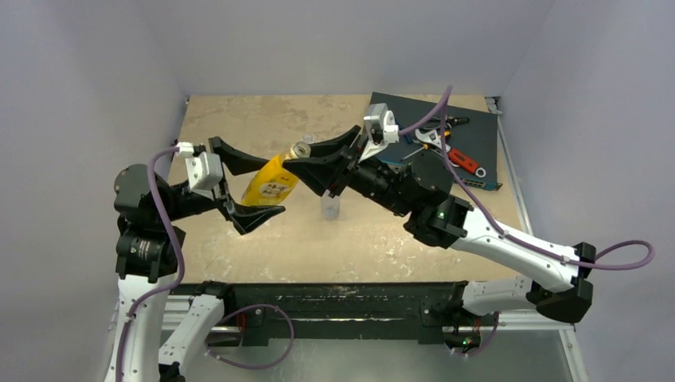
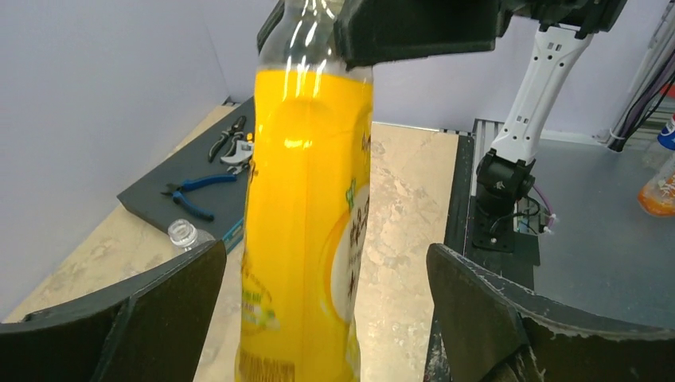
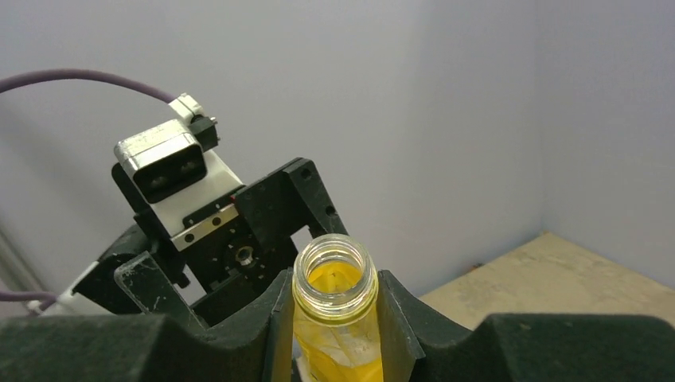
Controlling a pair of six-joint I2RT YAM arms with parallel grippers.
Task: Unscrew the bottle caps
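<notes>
A clear bottle with a yellow label hangs tilted above the table. Its mouth (image 3: pixel 334 267) is bare, with no cap on it. My right gripper (image 3: pixel 334 312) is shut on the neck just under the threaded rim, one finger on each side. My left gripper (image 2: pixel 326 318) stands open around the bottle's body (image 2: pixel 306 223), with a gap between each finger and the label. A small clear bottle (image 1: pixel 330 207) stands on the table under the right arm, and another (image 1: pixel 309 138) stands behind the held one. I cannot make out any bottle caps.
A dark tool mat (image 1: pixel 470 171) lies at the back right with a wrench, pliers (image 2: pixel 191 187) and a red-handled tool (image 1: pixel 466 161). A small clear bottle (image 2: pixel 183 233) stands near the mat's edge. Grey walls close in on three sides of the table.
</notes>
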